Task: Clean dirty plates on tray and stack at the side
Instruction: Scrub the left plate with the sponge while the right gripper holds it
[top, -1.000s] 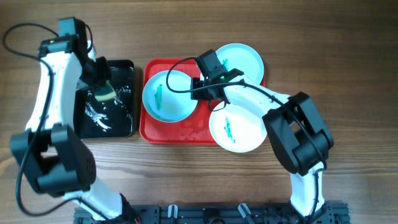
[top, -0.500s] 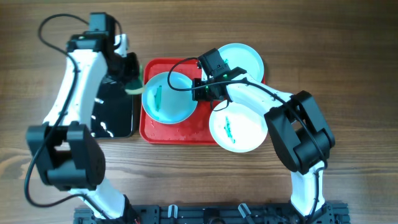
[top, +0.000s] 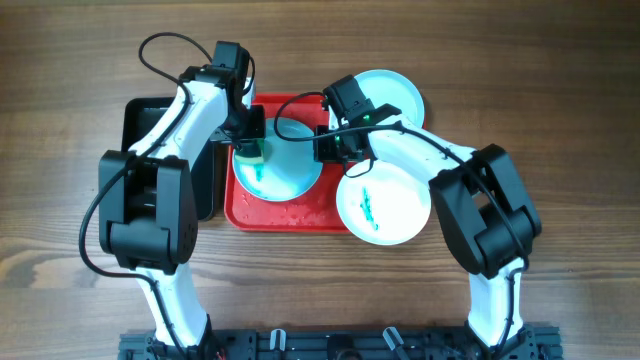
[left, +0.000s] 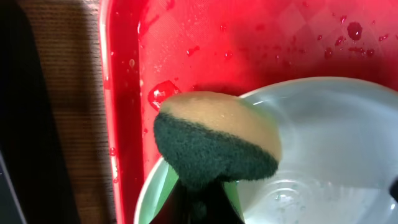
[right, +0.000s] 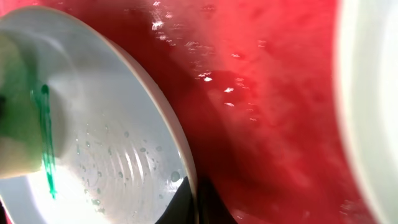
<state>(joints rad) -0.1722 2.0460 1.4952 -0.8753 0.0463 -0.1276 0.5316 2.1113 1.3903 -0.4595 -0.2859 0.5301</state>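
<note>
On your wooden table (top: 560, 80), the wet red tray (top: 290, 215) holds the pale left plate (top: 290, 175), water-beaded with a green streak, its right rim clamped in your right hand (top: 325, 148) while your left hand (top: 250, 138) grips a tan-and-green sponge (left: 214, 140) pressed on its left side.

Can make out the left gripper (left: 200, 194) on the sponge (left: 214, 140). Cannot see much of the black tray (top: 138, 112) under that arm, nor the whole plate (left: 323, 143).
</note>
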